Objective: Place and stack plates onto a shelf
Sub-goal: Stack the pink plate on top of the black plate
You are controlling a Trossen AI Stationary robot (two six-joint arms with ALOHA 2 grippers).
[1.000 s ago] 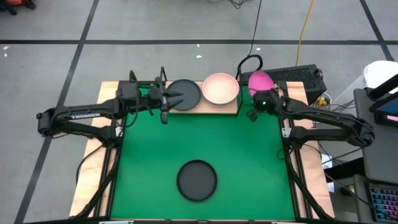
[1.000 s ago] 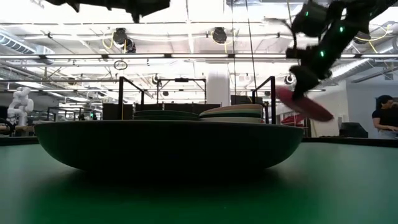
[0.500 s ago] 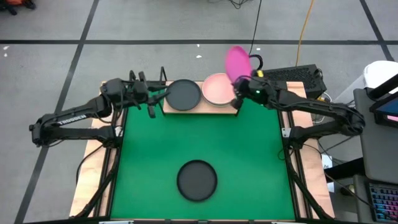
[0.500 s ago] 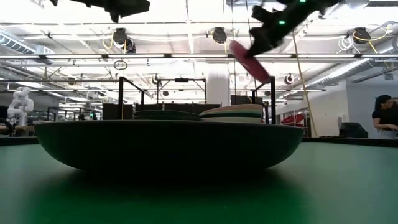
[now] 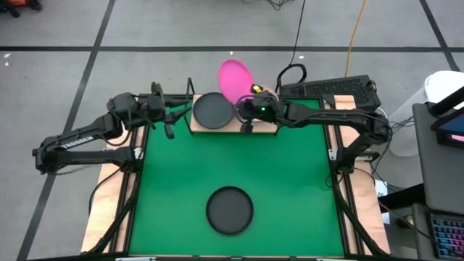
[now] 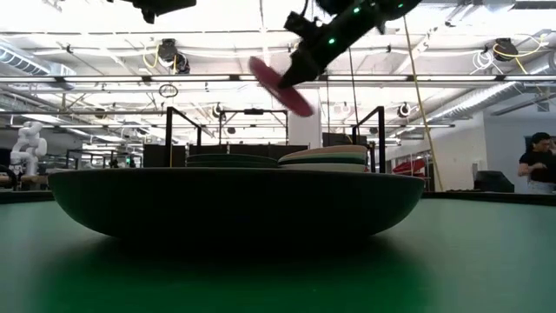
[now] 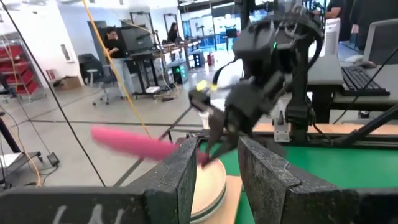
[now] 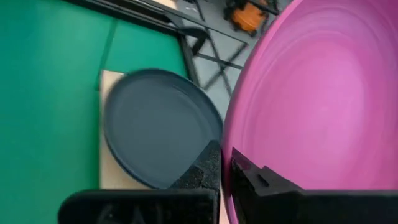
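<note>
stacking is partly done: the shelf [image 5: 217,127] at the far edge of the tabletop [image 5: 109,210] already carries two piles, a black-topped stack [image 5: 213,110] toward its left end and a pink-topped stack [image 6: 323,157] toward its right end. the right end effector [image 5: 246,110] pinches the rim of the magenta plate [image 5: 234,76], holding it tilted in the air above the shelf, roughly between the two piles, so it is not yet set down. the left end effector [image 5: 174,119] waits with fingers apart and nothing in them, just off the shelf's left end. one black plate [image 5: 229,209] lies on the green mat [image 5: 290,188] near the front edge, left to be shelved.
</note>
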